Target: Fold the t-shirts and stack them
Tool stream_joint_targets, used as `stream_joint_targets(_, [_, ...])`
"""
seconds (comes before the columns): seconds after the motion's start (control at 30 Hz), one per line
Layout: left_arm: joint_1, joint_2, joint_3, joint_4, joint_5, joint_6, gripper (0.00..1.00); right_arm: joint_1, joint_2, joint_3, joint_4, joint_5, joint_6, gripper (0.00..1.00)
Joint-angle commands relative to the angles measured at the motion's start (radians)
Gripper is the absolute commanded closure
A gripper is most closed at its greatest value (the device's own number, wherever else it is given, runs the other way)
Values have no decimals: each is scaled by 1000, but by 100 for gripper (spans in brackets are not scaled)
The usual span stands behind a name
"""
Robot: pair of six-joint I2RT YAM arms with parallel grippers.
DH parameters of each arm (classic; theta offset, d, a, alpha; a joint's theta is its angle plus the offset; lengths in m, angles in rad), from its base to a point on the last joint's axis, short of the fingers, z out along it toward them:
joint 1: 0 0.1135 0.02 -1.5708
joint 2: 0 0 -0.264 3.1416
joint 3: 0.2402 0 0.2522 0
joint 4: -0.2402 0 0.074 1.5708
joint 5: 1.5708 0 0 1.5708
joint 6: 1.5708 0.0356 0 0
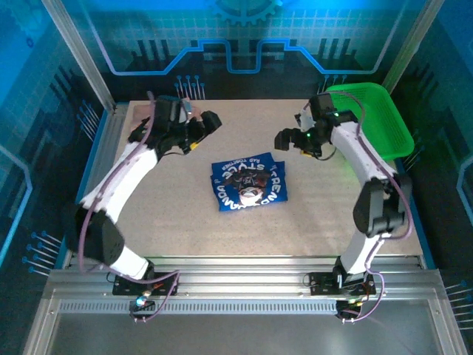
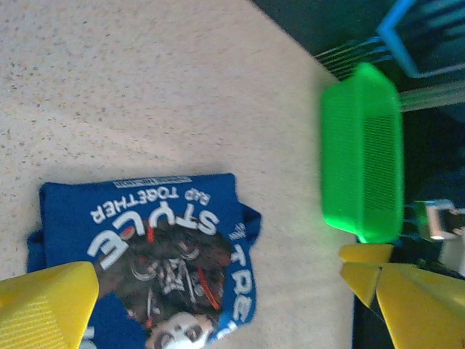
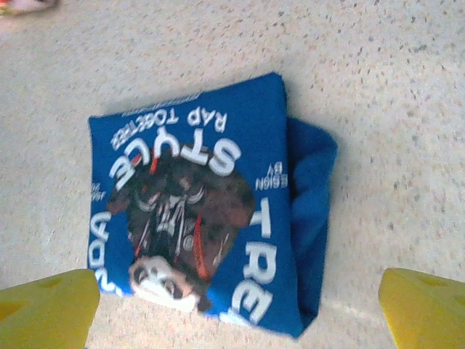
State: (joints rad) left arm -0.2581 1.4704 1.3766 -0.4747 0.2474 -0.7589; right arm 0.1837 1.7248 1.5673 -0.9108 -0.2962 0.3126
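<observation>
Judging by the layout, the blue shirt's fold was close to finished and squaring it as a stack base was the step in hand. The left end effector (image 2: pixel 218 280) hung over the table (image 1: pixel 170 207) with its yellow fingers spread wide and nothing between them. The blue shirt (image 1: pixel 249 183) lay at the middle of the table as a rough square, print side up. One under-layer bulged out past its edge in the right wrist view. Tucking that layer in flat, without dragging the top panel, would probably keep a second shirt from sliding. The right end effector (image 3: pixel 240 298) hovered equally wide and empty. The basket (image 1: pixel 377 122) sat at the far right corner, well apart. A pinkish scrap (image 3: pixel 22 6) was cut off at the frame edge, so I could not tell whether it was the pink shirt.
</observation>
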Motion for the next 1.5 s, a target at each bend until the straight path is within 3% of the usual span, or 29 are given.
stream_joint_targets(0.0, [-3,-94,-148,-61,45,31,1,-12,-31,-131,9,-32,-65,0])
stream_joint_targets(0.2, [-6,-225,-433,34,85,-18,1,13,-179,-332,144,-104,-17,0])
stream_joint_targets(0.4, [-36,-163,-533,139,95,-93,1,85,-334,-439,181,-116,6,0])
stream_joint_targets(0.93, [-138,270,-271,96,-59,-97,1,102,-628,-520,81,-130,23,0])
stream_joint_targets(1.23, [-171,559,5,-113,-149,-36,7,79,-665,-504,44,-174,-5,0])
stream_joint_targets(1.37, [-199,680,135,-208,-190,-5,19,66,-667,-479,43,-189,-8,0])
stream_joint_targets(1.47, [-223,746,200,-281,-213,33,34,50,-666,-444,26,-193,-22,0])
